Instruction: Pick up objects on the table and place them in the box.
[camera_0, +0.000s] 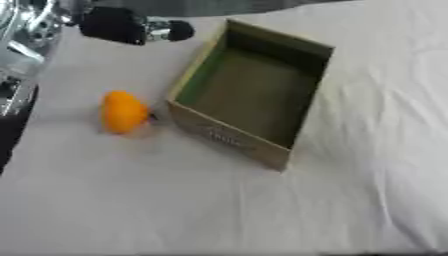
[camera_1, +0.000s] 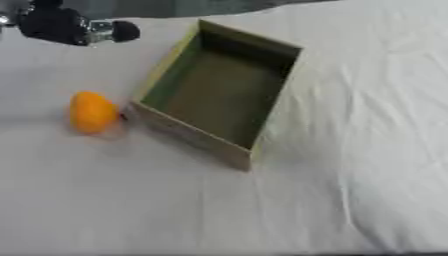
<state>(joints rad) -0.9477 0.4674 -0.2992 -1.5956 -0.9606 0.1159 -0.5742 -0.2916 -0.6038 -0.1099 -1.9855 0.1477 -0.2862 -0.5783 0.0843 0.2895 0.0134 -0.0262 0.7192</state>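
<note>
One orange fruit (camera_0: 122, 111) lies on white cloth (camera_0: 350, 200) just left of the box (camera_0: 289, 47); my left hand (camera_0: 131, 26) hovers beyond it, fingers unreadable.

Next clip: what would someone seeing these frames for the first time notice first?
The bright orange rounded object stands out, lying on the white cloth-covered table just left of the open brown cardboard box, whose inside looks empty. At the upper left a black and silver robot hand hangs above the table, away from both.
</note>
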